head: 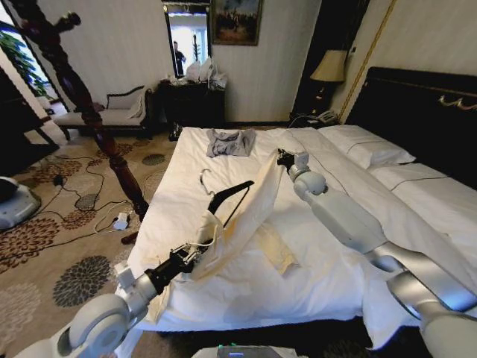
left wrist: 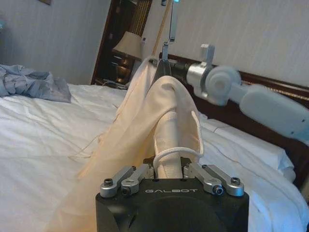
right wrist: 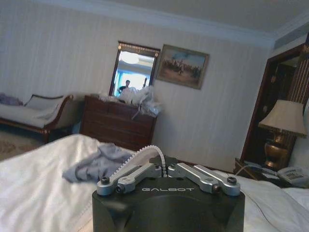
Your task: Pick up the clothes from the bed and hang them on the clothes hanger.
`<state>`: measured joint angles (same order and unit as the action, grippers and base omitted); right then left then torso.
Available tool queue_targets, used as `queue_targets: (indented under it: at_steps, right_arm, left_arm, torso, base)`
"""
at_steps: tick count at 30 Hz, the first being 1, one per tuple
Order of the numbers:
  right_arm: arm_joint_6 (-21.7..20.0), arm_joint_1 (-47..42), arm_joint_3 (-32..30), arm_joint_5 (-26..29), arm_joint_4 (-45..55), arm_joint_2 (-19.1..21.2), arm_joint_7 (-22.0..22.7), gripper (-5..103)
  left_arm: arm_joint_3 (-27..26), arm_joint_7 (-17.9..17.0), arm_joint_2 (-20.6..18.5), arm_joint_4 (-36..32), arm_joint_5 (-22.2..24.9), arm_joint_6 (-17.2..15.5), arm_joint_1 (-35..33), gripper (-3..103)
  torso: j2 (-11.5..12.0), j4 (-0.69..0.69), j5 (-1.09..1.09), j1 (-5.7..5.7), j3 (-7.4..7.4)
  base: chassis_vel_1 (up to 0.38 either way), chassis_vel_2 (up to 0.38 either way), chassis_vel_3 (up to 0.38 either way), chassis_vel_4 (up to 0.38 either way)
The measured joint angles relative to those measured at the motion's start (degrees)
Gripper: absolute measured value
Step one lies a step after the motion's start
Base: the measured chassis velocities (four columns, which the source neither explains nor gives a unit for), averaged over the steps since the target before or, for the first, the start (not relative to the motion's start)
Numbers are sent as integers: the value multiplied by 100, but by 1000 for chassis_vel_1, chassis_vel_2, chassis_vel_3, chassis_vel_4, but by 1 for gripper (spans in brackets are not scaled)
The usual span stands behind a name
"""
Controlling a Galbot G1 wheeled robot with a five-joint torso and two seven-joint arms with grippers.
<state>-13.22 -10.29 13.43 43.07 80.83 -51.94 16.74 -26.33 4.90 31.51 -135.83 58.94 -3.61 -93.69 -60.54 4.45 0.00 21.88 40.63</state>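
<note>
Head view shows the cream shirt [head: 250, 205] stretched up off the white bed [head: 186, 171] between two arms. Near, on the left, the left gripper [head: 195, 252] is closed on one end of the shirt. Farther off, the right gripper [head: 282, 156] pinches the other end. A black hanger [head: 228, 196] sticks out of the shirt. A grey garment [head: 229, 142] lies at the far side.

grey-blue garment [head: 230, 142] | dark dresser [head: 192, 103] | table lamp [head: 329, 68] | wall mirror [right wrist: 132, 69]
</note>
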Motion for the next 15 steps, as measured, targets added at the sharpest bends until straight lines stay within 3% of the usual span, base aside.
queue_targets:
  at_steps: [15]
  right_arm:
    - [-194, 235, -59, 510, 504, 85, 284, 1]
  left_arm:
    - [326, -30, -57, 337, 283, -217, 310, 20]
  torso:
    - [0, 1, 0, 0, 0]
  base:
    - [0, 0, 0, 0]
